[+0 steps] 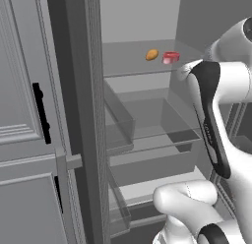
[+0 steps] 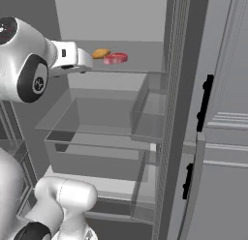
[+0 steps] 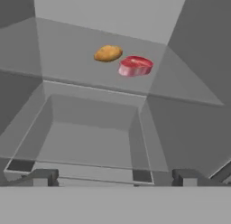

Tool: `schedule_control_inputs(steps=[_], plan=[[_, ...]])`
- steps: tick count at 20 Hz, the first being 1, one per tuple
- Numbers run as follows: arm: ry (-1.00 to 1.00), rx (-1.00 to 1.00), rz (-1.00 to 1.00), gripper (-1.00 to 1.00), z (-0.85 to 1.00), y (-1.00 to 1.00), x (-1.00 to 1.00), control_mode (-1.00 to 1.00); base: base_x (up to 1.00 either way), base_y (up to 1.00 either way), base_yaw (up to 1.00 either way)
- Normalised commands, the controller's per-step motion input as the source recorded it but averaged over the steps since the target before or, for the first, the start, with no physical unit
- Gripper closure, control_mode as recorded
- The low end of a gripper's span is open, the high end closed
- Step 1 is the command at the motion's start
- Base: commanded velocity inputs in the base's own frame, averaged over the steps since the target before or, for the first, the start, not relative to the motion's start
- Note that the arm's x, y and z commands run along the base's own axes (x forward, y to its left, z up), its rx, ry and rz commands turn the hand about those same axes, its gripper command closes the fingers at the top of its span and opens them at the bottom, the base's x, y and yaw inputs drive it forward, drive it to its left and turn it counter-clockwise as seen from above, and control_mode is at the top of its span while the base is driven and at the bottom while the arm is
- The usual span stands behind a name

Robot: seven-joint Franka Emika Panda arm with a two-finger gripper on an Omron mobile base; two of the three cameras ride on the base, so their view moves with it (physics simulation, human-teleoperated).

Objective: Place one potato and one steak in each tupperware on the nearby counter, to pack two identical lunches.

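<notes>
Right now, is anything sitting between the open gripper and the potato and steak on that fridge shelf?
No object. In the hand view the open gripper faces the potato and steak; between them lie a clear bin below and bare shelf.

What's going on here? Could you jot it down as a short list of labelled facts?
place: open fridge, door swung aside
potato: on the upper shelf, lying on its side
steak: red-pink slab on the same shelf, right beside the potato; whether they touch is unclear
drawer: clear bin below the shelf
gripper: jaws open, holding nothing, short of the food
packing: not started for these two items
</notes>
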Motion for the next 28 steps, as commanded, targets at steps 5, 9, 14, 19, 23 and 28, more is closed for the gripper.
schedule_control_inputs(steps=[5,9,14,19,23,28], plan=[[0.19,0.01,-0.06,-1.00,-0.12,0.00,0.61,-1.00,0.00,0.00,0.00],[0.15,0.00,-0.02,-1.00,-0.30,-0.10,0.06,-1.00,0.00,0.00,0.00],[0.17,0.00,-0.01,-1.00,-0.26,-0.05,0.08,-1.00,0.00,0.00,0.00],[0.01,0.00,-0.05,-1.00,0.00,0.03,0.64,-1.00,0.00,0.00,0.00],[0.00,0.03,-0.16,-1.00,0.02,0.07,0.99,-1.00,0.00,0.00,0.00],[0.00,0.14,-0.21,-1.00,0.08,0.00,0.79,-1.00,0.00,0.00,0.00]])
